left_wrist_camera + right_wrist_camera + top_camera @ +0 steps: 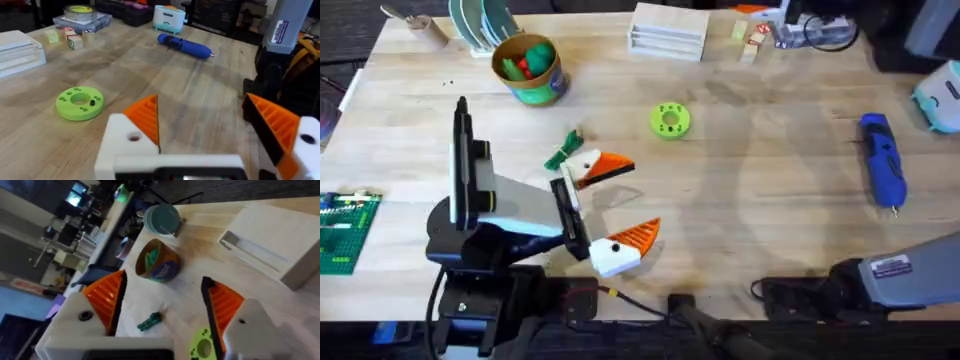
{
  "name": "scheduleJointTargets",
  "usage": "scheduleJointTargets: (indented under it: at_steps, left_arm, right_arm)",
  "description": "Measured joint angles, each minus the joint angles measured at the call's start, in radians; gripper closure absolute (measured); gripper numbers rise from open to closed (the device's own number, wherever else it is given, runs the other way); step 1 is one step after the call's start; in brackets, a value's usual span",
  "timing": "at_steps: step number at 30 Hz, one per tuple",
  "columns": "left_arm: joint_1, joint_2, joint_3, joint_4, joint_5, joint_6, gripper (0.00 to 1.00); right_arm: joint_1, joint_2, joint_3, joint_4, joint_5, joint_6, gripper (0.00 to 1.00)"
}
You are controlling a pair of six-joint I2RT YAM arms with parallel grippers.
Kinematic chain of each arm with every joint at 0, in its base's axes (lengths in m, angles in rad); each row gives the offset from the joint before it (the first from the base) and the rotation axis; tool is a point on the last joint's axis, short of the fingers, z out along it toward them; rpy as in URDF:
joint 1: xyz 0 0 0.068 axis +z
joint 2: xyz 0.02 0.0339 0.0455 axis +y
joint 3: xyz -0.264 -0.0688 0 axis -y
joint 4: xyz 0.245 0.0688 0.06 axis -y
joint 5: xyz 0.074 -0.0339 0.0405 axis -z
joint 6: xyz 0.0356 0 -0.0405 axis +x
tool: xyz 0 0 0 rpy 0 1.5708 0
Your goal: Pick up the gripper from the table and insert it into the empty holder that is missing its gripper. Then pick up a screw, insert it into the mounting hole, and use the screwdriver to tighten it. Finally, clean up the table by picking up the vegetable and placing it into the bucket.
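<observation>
The left arm (470, 215) sits nearest the camera at the lower left, folded low over its base, forearm pointing right.

1. Bucket (545, 90): stands upright at the far left of the table, well apart from both arms. Green and red items already lie inside.
2. Vegetable (563, 152): lies flat on the bare wood, between the bucket and the left gripper (642, 197), just beside the upper white mount.
3. Left gripper: fingers spread wide, nothing between them. Both white mounts carry an orange ribbed finger.
4. Green disc (669, 120): lies flat right of the vegetable, clear of the fingers.
5. Screwdriver (883, 160): lies on the table at the far right, tip toward the arms, untouched.
6. Right arm (900, 272): reaches up over the table from the lower right. In its wrist view the right gripper (164, 280) is spread apart and empty, both orange fingers in place.

Step in hand (judgement): with every mount in view fitted and the screwdriver set down, the assembly work appears finished; the cleanup remains, as the vegetable is not yet in the bucket.

Next move (judgement): turn the left gripper back toward the vegetable, lower the open fingers astride the pod across its narrow width, and close. The pod is slim and flat, so the fingertips must reach table level. Then carry it over the bucket rim and release.
</observation>
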Motion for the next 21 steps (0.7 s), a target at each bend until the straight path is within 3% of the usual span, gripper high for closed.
scheduleJointTargets:
  at_steps: [5, 11, 15, 21]
  left_arm:
    - [0.0, 0.0, 0.0, 0.0, 0.0, 0.0, 0.008]
    - [0.0, 0.0, 0.0, 0.0, 0.0, 0.0, 0.008]
    - [0.0, 0.0, 0.0, 0.0, 0.0, 0.0, 0.008]
    - [0.0, 0.0, 0.0, 0.0, 0.0, 0.0, 0.008]
  right_arm:
    - [-0.017, -0.034, 0.063, -0.332, 0.126, -0.231, 0.108]
    - [0.024, -0.178, 0.07, -0.572, 0.315, -0.504, 0.11]
    - [0.085, -0.262, 0.08, -0.667, 0.44, -0.614, 0.11]
    - [0.131, -0.284, 0.088, -0.684, 0.507, -0.675, 0.108]
